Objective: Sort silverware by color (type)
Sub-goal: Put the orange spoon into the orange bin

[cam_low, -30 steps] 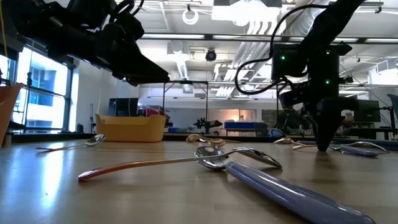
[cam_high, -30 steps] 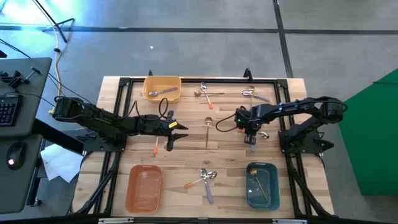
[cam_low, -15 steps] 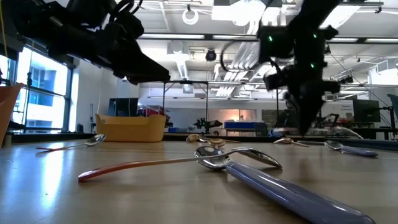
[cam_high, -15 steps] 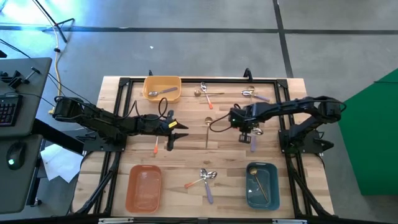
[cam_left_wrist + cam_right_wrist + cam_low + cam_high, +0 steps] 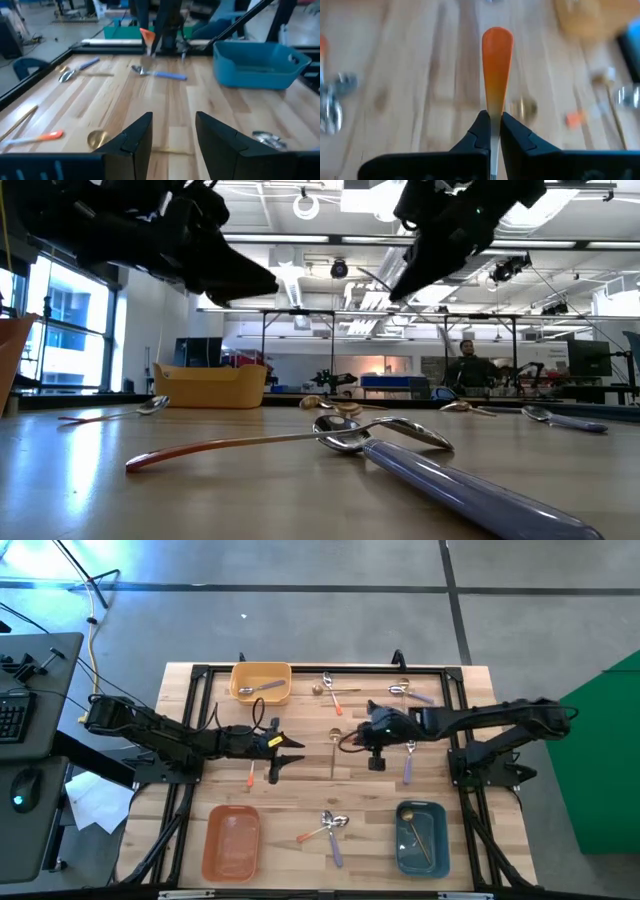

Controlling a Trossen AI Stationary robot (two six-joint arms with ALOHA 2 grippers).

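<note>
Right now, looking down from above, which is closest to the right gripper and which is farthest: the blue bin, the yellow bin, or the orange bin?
From the right gripper:
1. Blue bin, near edge, right side.
2. Yellow bin, far edge, left of centre.
3. Orange bin, near edge, left side.

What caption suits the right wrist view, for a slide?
Right end effector shut on an orange-handled spoon above the wooden table.

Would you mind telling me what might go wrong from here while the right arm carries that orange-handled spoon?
1. The right end effector pinches the orange-handled spoon only partway along its handle, so it may pivot or slip out.
2. The orange bin sits on the left arm's side; crossing over could bring the arms close to each other near the open left end effector.
</note>
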